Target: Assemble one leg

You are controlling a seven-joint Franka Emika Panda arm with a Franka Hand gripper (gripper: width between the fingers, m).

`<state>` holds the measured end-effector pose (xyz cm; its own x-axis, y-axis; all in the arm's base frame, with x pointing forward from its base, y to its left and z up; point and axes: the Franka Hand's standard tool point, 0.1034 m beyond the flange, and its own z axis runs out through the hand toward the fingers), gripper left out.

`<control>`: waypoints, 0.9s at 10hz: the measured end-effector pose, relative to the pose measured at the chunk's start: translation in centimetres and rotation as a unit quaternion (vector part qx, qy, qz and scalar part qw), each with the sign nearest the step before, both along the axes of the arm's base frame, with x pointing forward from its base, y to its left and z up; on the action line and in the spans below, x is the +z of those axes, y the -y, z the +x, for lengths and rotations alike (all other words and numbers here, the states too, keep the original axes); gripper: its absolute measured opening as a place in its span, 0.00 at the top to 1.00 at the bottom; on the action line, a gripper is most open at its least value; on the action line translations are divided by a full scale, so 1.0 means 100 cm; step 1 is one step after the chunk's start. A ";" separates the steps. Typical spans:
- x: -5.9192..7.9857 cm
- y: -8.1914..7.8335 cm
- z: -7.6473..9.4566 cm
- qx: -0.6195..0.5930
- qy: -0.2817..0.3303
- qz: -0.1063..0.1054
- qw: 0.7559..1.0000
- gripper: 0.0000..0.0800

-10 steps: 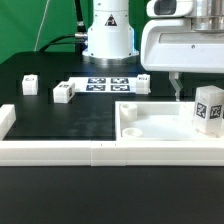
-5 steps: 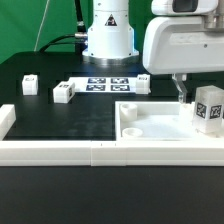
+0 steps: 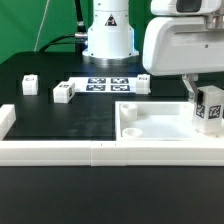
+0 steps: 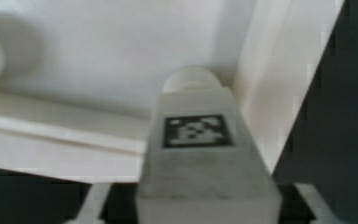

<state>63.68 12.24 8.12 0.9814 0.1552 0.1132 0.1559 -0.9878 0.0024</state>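
Gripper point(image 3: 197, 97): set around the leg. One finger point(image 3: 188, 92) is touching its side or just beside it, and the other is hidden behind it. I cannot tell if the jaws already press on it or only stand at both sides.
Leg point(image 3: 210, 108): upright between the jaws, directly under the gripper, standing in a corner of the tray. In the wrist view its marker face point(image 4: 197, 131) looks up at the camera.
Tray point(image 3: 160, 118): below the gripper and reaching away to the side of it, flat on the table.
Done: as I judge, the leg is reached and the jaws are placed on it.
Left: a firm grip, and the turning of the leg to fix it in its place. Nothing shows it fixed yet.
Other legs: one point(image 3: 143, 82) near, just past the tray. Two point(image 3: 65, 93) point(image 3: 29, 84) are well apart from the gripper, loose on the table.
Marker board point(image 3: 105, 85): flat, between these legs.
Table point(image 3: 80, 115): black and matt, with a white rail point(image 3: 60, 150) at the front edge.
Room: the arm base point(image 3: 108, 30) far behind, and a green curtain point(image 3: 30, 25) after it.
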 end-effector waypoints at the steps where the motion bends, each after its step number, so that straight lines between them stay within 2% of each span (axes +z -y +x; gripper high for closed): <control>1: 0.000 0.000 0.000 0.000 0.000 0.000 1.000 0.64; 2: 0.000 0.000 0.000 -0.013 0.000 0.002 1.000 0.64; 4: -0.001 0.002 0.000 -0.193 -0.005 0.025 0.981 0.64; 6: -0.002 0.004 -0.001 -0.350 -0.007 0.040 0.936 0.64; 8: -0.002 0.005 -0.002 -0.445 -0.011 0.052 0.894 0.64; 9: -0.002 0.004 -0.003 -0.514 -0.014 0.057 0.856 0.64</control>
<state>63.39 11.79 7.90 0.5946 -0.8028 0.0438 -0.7977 -0.5959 -0.0924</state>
